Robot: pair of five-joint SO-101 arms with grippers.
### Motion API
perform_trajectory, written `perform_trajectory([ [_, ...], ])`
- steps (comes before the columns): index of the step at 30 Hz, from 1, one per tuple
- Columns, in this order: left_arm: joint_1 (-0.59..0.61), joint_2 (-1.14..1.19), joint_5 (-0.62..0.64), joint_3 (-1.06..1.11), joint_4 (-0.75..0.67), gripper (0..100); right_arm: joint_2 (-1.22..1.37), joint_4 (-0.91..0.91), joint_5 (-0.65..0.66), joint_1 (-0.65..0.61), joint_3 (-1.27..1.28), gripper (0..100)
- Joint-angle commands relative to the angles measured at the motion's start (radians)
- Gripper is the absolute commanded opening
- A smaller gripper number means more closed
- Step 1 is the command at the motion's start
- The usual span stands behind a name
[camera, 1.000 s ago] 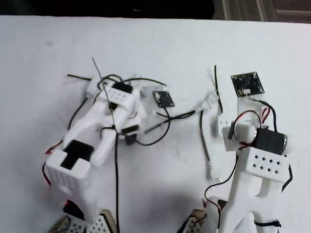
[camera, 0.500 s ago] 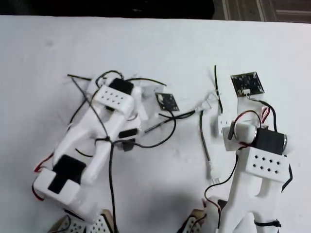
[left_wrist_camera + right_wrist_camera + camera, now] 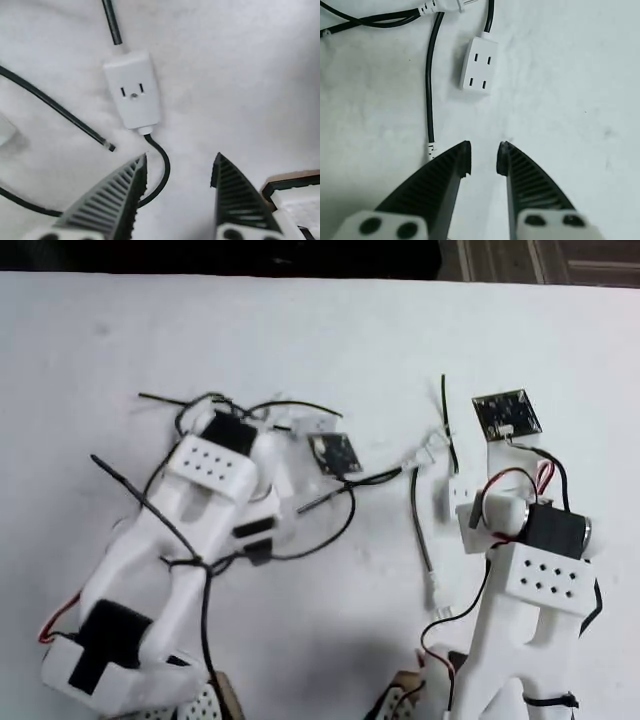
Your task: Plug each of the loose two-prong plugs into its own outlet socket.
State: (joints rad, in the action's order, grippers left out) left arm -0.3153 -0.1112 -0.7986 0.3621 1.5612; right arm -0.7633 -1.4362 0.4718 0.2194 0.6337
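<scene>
Two white rectangular plastic outlet blocks are counted: one single-socket block [image 3: 132, 92], one double-socket block [image 3: 480, 65]. Two white plastic robot arms [image 3: 205, 462] [image 3: 545, 580] are counted over the bench [image 3: 330, 330].

Single socket [image 3: 132, 90] is lying on table [image 3: 260, 60] ahead of left gripper [image 3: 180, 157]; double socket [image 3: 480, 71], cord [image 3: 428, 85] beside it, is lying ahead of right gripper [image 3: 485, 146].

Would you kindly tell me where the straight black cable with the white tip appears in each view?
High view: the straight black cable lies right of centre, tip toward the near edge.
Right wrist view: it lies beside the four-slot socket block, tip near the right gripper.
Left wrist view: a three-hole socket instead.
Shared landmark: the white plug at its far end.
</scene>
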Motion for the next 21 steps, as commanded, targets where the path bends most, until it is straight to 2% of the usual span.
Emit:
perform_trajectory([
  [1, -0.01, -0.058, -0.005, 0.17, -0.149, 21, -0.018, -0.008, 0.009, 0.004, -0.003, 10.5],
  [5, -0.008, -0.056, -0.003, 0.325, -0.354, 20, -0.018, -0.008, 0.009, 0.004, -0.003, 10.5],
  [7, -0.007, -0.056, 0.0, 0.353, -0.411, 21, -0.018, -0.008, 0.009, 0.004, -0.003, 10.5],
  [21, 0.007, -0.062, 0.04, 0.245, -0.385, 21, -0.018, -0.008, 0.009, 0.002, -0.003, 10.5],
])
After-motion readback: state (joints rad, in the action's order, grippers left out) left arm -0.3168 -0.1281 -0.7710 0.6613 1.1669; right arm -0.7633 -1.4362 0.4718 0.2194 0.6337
